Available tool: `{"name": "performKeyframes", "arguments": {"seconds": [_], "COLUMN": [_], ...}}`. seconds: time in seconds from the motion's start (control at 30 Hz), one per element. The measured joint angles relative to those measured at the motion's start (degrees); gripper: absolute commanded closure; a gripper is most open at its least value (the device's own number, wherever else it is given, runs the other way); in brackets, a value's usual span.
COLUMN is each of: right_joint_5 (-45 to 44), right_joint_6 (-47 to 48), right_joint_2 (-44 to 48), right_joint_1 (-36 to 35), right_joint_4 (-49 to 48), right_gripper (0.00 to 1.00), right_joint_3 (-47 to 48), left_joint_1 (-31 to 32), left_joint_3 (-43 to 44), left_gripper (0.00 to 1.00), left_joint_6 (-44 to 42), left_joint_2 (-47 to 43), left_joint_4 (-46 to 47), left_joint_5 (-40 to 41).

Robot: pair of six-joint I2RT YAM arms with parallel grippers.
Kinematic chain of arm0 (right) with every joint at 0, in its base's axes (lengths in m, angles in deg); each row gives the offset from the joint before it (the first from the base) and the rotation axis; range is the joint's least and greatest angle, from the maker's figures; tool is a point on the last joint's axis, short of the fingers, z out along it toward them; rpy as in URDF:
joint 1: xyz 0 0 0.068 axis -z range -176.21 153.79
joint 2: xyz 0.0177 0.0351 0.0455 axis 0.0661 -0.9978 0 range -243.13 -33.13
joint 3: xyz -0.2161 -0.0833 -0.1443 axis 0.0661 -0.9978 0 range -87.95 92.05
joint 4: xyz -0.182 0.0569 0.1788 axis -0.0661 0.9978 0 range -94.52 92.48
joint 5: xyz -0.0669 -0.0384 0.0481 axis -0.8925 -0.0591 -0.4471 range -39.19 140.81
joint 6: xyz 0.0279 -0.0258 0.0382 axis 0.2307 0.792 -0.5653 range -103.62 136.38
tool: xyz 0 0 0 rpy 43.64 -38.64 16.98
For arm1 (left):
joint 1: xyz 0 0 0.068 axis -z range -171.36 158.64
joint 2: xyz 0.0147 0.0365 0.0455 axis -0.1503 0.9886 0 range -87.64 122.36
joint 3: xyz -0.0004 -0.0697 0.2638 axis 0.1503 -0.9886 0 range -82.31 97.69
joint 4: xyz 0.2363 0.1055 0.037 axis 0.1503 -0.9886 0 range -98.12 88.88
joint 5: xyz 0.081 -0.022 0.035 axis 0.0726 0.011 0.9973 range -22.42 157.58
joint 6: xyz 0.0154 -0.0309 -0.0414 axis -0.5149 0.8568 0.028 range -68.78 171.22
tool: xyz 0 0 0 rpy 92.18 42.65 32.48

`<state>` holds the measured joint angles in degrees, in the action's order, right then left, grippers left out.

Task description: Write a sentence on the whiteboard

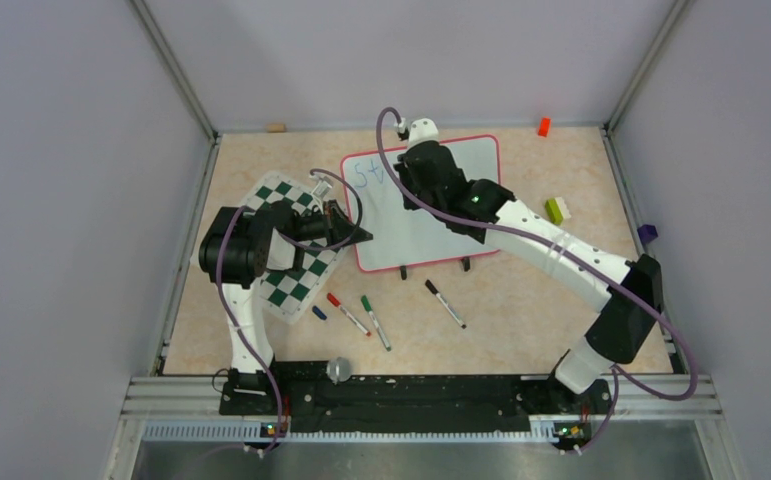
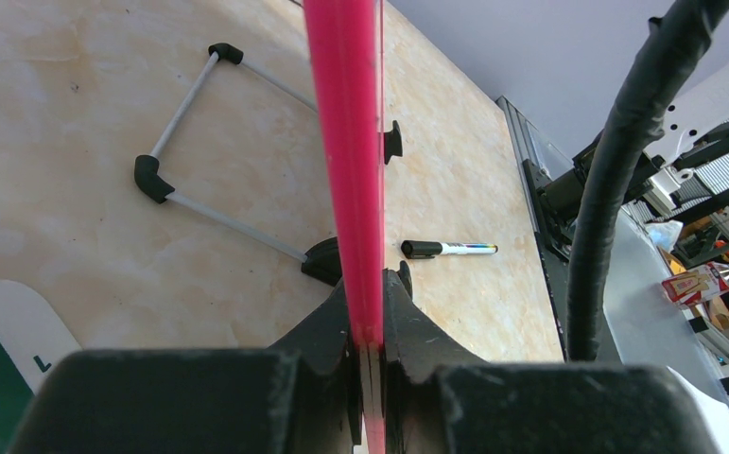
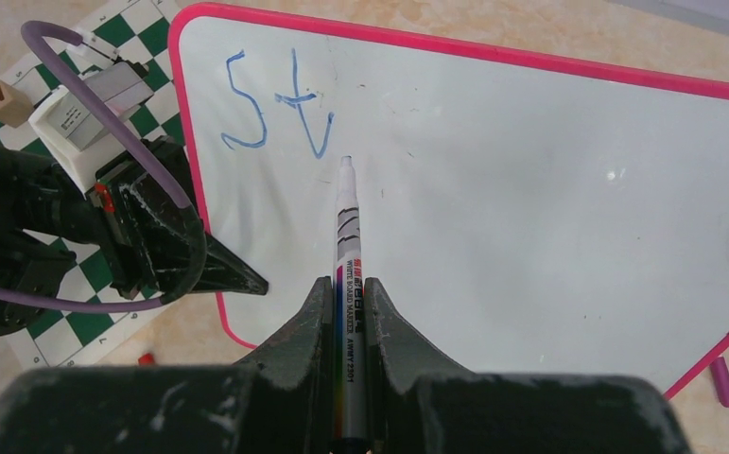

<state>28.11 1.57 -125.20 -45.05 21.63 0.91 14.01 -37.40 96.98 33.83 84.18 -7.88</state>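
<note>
**Obscured.** In the left wrist view the whiteboard (image 2: pixel 346 142) is seen edge-on. Only its red-pink frame shows there, so the writing face cannot be read. In the top view the right arm lies across the middle of the board and covers whatever it holds. Whether the marker tip touches the surface cannot be told from any view.

**Left tool** (image 2: pixel 368 352). Closed on the whiteboard's left edge, with the frame clamped between both fingers, just beside the chessboard mat (image 1: pixel 283 283). Beyond it a black-capped marker (image 2: pixel 447 249) lies loose on the bench (image 2: pixel 105 236).

**Whiteboard.** It sits mid-bench toward the far side, slightly skewed. The sentence (image 3: pixel 275 104) — only a blue "St" — stands in the board's upper left corner. The rest of the visible face is blank.

**Right tool** (image 3: pixel 346 288). Closed on a whiteboard marker (image 3: pixel 346 227), with the barrel gripped between both fingers. The tip points forward over the board — just below the "t".

**Further right.** A green-and-yellow block (image 1: pixel 558 209) rests on the bench, apart from the board.
</note>
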Motion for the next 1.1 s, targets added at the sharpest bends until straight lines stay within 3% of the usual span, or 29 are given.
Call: {"name": "performKeyframes", "arguments": {"seconds": [1.1], "right_joint_5": [-0.2], "right_joint_6": [1.2], "right_joint_2": [-0.8], "right_joint_1": [0.0], "right_joint_4": [-0.8], "right_gripper": [1.00], "right_joint_3": [1.3], "left_joint_1": [0.0], "left_joint_3": [0.0], "left_gripper": [0.93], "left_joint_6": [0.0], "left_joint_2": [0.0], "left_joint_4": [0.0], "left_joint_5": [0.0]}}
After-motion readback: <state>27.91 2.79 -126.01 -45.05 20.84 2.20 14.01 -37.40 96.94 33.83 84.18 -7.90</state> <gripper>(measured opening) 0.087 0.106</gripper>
